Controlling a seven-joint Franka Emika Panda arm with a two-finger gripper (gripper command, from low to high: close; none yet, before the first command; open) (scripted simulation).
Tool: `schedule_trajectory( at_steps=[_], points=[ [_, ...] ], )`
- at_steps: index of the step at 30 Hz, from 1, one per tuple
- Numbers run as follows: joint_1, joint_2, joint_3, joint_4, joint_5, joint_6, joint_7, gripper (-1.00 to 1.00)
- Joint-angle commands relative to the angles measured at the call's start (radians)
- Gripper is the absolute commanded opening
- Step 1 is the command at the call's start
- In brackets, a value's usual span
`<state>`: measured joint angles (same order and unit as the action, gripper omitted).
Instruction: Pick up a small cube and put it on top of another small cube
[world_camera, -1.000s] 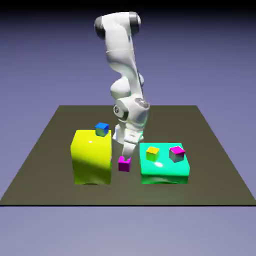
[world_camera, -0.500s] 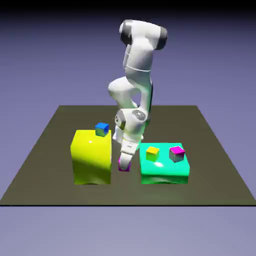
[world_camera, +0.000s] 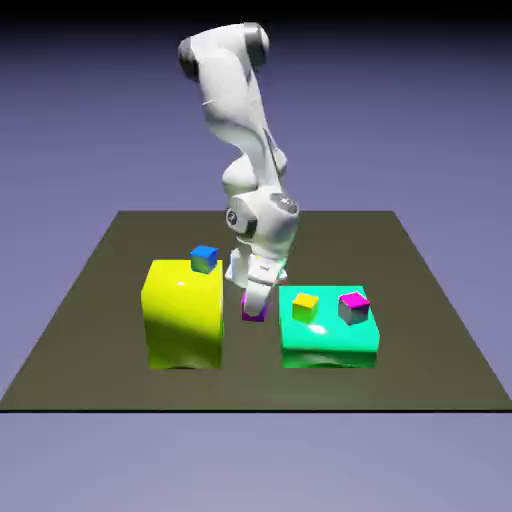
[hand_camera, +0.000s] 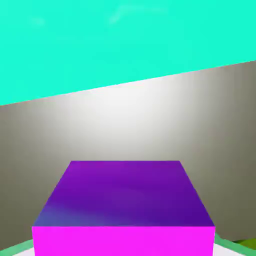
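Observation:
My gripper is shut on the small cube, an all-magenta cube held just above the table in the gap between the yellow and teal blocks. In the hand view this cube fills the bottom middle and hides the finger tips. The other small cube, with a magenta top and grey sides, sits on the teal block, toward the exterior view's right. It lies to the left of my gripper and a little above it.
A yellow-topped cube shares the teal block, nearer to my gripper. The tall yellow block with a blue cube on top stands close on the exterior view's left. In the hand view the teal block spans the top.
The gripper came down over the magenta cube, shut on it, and lifted it slightly off the table. The upper arm swung right in the exterior view, then back left.

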<state>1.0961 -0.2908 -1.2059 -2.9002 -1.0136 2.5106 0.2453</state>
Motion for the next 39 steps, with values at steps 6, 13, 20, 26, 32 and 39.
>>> schedule_trajectory(
  at_steps=[6,13,20,26,32,39],
  points=[
    [-0.094,-0.022,0.217,0.071,0.107,-0.018,-0.097,-1.0],
    [-0.203,-0.046,0.471,0.153,0.233,-0.039,-0.213,-1.0],
    [-0.252,-0.028,0.722,0.201,0.394,-0.087,-0.517,-1.0],
    [-0.295,-0.012,0.937,0.242,0.532,-0.128,-0.778,-1.0],
    [-0.324,-0.001,1.093,0.272,0.632,-0.158,-0.971,-1.0],
    [-0.355,0.168,1.068,0.231,0.548,0.052,-0.91,1.0]
  ],
)
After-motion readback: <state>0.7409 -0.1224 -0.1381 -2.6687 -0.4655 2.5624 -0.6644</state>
